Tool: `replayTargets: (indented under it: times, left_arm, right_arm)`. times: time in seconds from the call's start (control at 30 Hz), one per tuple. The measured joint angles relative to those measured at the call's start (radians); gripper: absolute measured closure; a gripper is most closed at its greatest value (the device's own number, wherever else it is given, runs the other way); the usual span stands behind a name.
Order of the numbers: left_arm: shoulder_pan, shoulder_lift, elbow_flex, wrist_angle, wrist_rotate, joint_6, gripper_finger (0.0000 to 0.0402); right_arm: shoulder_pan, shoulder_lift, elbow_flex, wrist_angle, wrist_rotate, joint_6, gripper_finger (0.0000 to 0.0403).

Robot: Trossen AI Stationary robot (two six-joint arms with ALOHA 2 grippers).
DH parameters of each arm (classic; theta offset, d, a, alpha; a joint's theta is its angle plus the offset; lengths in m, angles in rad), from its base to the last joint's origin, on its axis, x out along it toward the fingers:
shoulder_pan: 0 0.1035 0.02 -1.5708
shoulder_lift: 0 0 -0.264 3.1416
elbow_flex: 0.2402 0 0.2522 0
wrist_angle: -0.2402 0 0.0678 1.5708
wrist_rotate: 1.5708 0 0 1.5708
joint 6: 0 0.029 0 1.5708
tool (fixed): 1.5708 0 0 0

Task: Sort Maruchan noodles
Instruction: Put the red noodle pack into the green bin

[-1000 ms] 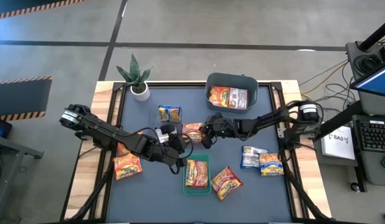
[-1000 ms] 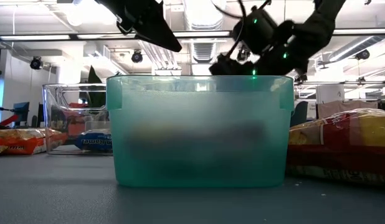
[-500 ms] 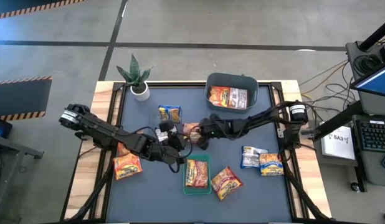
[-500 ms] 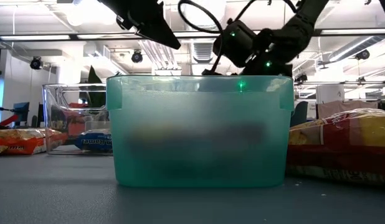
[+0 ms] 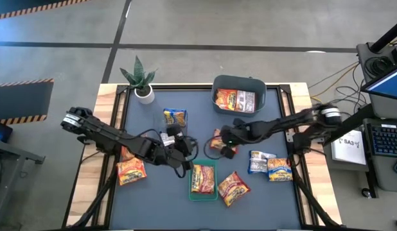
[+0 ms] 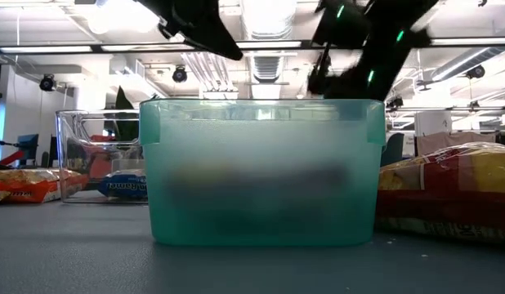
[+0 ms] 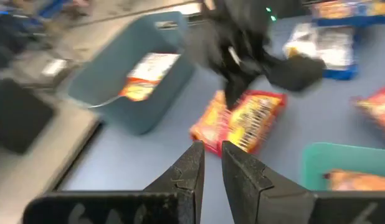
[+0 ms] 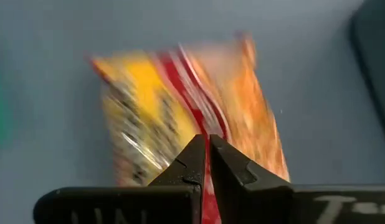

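From above: right gripper [image 5: 223, 142] shut over the middle of an orange-red packet [image 5: 218, 142] at mid-table, between the grey-blue bin [image 5: 239, 85] and the green tray [image 5: 203, 179]; left gripper [image 5: 183, 153] nearly closed, holding nothing, just beside the tray. Other Maruchan noodles [image 5: 232, 187] scattered flat on the mat, two in the bin, one in the tray. From table level: only the tray wall [image 6: 261, 171] and dark arms overhead; a packet [image 6: 449, 192] lying to one side. Left wrist: orange-red and yellow wrapper [image 7: 242, 121] under the other claw. Right wrist: fingers [image 8: 192, 163] shut tight over the middle of the packet [image 8: 180, 112]. Probably light, crinkly, slick film over a brittle block; best taken by the seam, not squeezed across the middle.
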Motion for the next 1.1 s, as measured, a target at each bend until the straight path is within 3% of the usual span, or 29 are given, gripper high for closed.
replayTargets:
  times: [0.17, 0.37, 0.57, 0.77, 1.1]
  left_arm:
    - [0.068, 0.02, 0.0, 0.119, 0.23, 0.041, 0.0364]
    - [0.156, 0.13, 0.0, 0.302, 0.406, 0.093, 0.0364]
    - [0.202, 0.249, 0.038, 0.345, 0.424, 0.11, 0.0364]
    - [0.227, 0.356, 0.129, 0.336, 0.429, 0.149, 0.0364]
    - [0.251, 0.397, 0.169, 0.312, 0.429, 0.164, 0.0364]
  right_arm:
    - [0.009, -0.184, -0.071, -0.055, -0.034, 0.11, 0.039]
    - [0.01, -0.344, -0.219, -0.036, -0.06, 0.333, 0.039]
    - [0.015, -0.41, -0.312, -0.032, -0.132, 0.447, 0.039]
    - [0.016, -0.355, -0.355, 0.06, -0.126, 0.447, 0.039]
    - [-0.008, -0.195, -0.33, 0.151, 0.084, 0.336, 0.039]
